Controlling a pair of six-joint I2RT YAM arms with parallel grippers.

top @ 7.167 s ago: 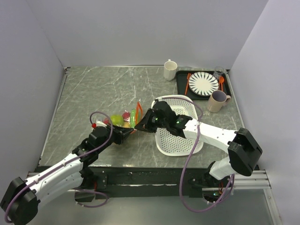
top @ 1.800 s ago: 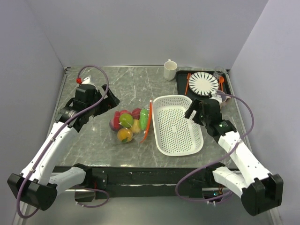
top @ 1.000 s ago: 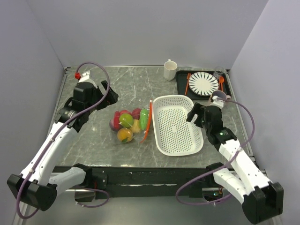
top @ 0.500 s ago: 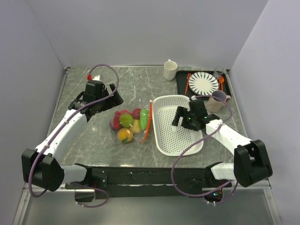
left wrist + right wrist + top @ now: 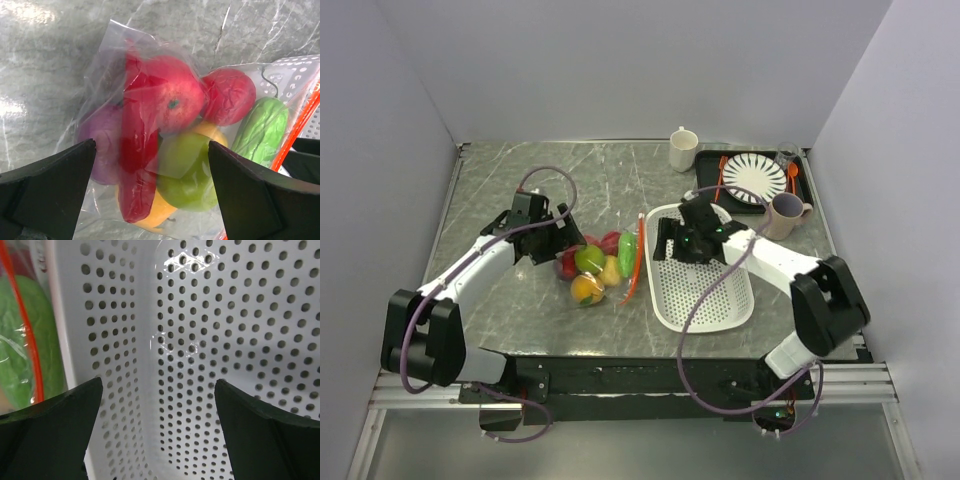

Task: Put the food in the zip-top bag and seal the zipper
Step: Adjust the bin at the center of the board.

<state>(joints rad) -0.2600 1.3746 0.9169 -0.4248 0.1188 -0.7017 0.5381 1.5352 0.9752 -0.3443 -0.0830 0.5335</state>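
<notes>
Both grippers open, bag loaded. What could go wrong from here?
The zipper lies right beside the basket wall; the right gripper, over the basket, may snag the rim instead of the strip.
The left gripper faces bulging food in the zip-top bag; closing may pinch fruit, not film.
Seal state unclear; lifting could spill.

- I see a white perforated basket (image 5: 715, 300) at centre right of the overhead frame, lying on the grey marbled table (image 5: 620, 180).
- At upper right I make out a black tray (image 5: 704, 192) carrying a striped plate (image 5: 754, 178) and orange cutlery (image 5: 720, 172).
- A white mug (image 5: 683, 149) stands just left of the tray.
- A mauve mug (image 5: 782, 216) sits below the tray.
</notes>
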